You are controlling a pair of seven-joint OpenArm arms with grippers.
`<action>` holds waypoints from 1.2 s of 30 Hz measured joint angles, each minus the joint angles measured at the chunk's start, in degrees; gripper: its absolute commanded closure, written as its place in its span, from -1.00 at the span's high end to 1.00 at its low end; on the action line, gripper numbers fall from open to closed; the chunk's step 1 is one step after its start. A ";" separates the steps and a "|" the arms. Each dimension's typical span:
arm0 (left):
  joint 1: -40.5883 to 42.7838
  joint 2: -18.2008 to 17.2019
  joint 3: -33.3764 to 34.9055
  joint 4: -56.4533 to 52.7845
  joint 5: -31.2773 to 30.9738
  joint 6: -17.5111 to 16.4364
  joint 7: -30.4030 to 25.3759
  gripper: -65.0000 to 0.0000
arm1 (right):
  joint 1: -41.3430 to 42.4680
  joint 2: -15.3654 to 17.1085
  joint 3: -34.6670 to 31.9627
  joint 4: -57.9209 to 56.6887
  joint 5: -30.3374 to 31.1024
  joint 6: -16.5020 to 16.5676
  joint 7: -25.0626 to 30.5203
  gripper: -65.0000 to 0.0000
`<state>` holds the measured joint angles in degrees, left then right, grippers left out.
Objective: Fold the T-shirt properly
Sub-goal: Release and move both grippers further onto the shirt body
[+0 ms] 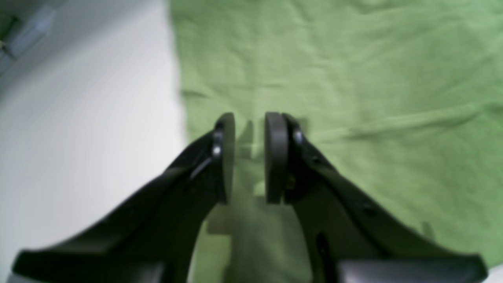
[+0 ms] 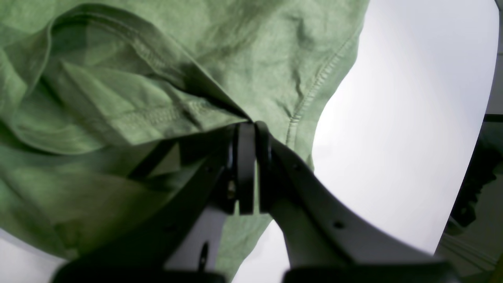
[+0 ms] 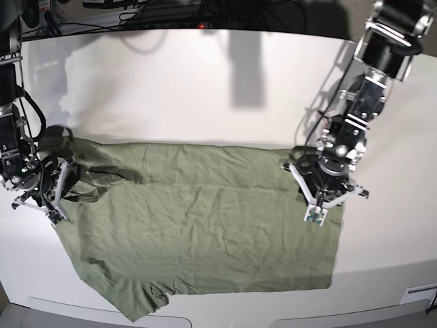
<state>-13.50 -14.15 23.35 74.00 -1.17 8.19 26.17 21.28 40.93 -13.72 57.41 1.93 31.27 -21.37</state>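
Black left gripper fingers carry flat pads and small silver screws.

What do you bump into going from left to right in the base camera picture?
Right gripper pinching the T-shirt's edge → wide green T-shirt → left gripper over its far side → bare white table.

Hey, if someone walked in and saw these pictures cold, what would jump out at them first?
The wrinkled sage-green cotton T-shirt dominates, spread wide across the white table. At the base view's left edge, the right end effector is shut on a bunched fold of it near a stitched hem. On that view's right, the left end effector points down at the cloth near the shirt's edge, its jaws slightly apart; whether it pinches fabric is unclear.
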 measured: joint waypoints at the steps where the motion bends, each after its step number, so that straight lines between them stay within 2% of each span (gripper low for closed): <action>1: 0.22 1.42 -1.25 -1.66 0.02 0.04 -0.24 -0.59 | -0.02 0.02 0.00 0.00 -0.02 -0.17 -0.09 -1.00; 5: 1.38 3.87 -3.06 -5.77 0.15 0.26 0.55 -0.59 | -0.02 0.02 0.00 0.00 -0.02 -0.20 0.46 -1.00; 10: 2.99 5.01 -3.13 -8.09 0.90 0.33 -5.01 -0.59 | -0.02 0.02 0.00 0.00 -0.09 -0.20 1.88 -1.00; 13: 3.50 5.01 -3.13 -8.81 1.14 0.24 -6.25 -0.59 | -0.02 0.00 0.00 0.00 -0.31 -0.22 2.78 -1.00; 16: 3.48 5.14 -3.13 -9.29 1.29 0.24 -6.38 -0.59 | -0.02 -0.02 0.00 0.00 -0.31 -2.38 5.81 -1.00; 19: 3.48 5.14 -3.13 -9.29 1.31 0.26 -6.34 -0.59 | 0.00 0.02 0.00 0.00 -0.31 -5.01 6.38 -1.00; 25: 3.48 5.14 -3.13 -9.29 1.31 0.26 -6.34 -0.59 | -0.02 0.02 0.00 0.00 -0.31 -5.16 6.38 -1.00; 28: 3.48 5.14 -3.13 -9.29 1.31 0.26 -6.32 -0.59 | -0.02 0.00 0.00 0.00 -0.33 -5.18 12.37 -1.00; 29: 3.48 5.14 -3.13 -9.29 1.33 0.24 -6.32 -0.59 | 0.35 -0.31 0.00 0.00 -0.35 -5.60 13.86 -0.79; 30: 3.45 5.14 -3.13 -9.29 1.36 0.24 -6.32 -0.59 | 0.85 -0.92 0.00 0.00 -0.44 -7.34 13.68 -0.57; 32: 3.48 5.14 -3.13 -9.29 1.33 0.24 -6.29 -0.59 | 2.19 -2.60 0.02 -0.09 -0.37 -12.41 13.66 -0.22; 34: 3.45 5.16 -3.13 -9.29 1.33 0.22 -5.75 -0.59 | 3.32 -4.44 0.04 -0.17 -0.31 -16.94 13.90 -0.04; 36: 3.32 5.14 -3.13 -9.27 1.33 0.22 -5.11 -0.59 | 3.80 -5.86 0.04 -0.20 -0.31 -18.45 13.88 -0.03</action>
<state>-10.17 -9.02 20.23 64.73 0.16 8.40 21.06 25.08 35.07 -13.67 57.21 1.63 12.82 -7.49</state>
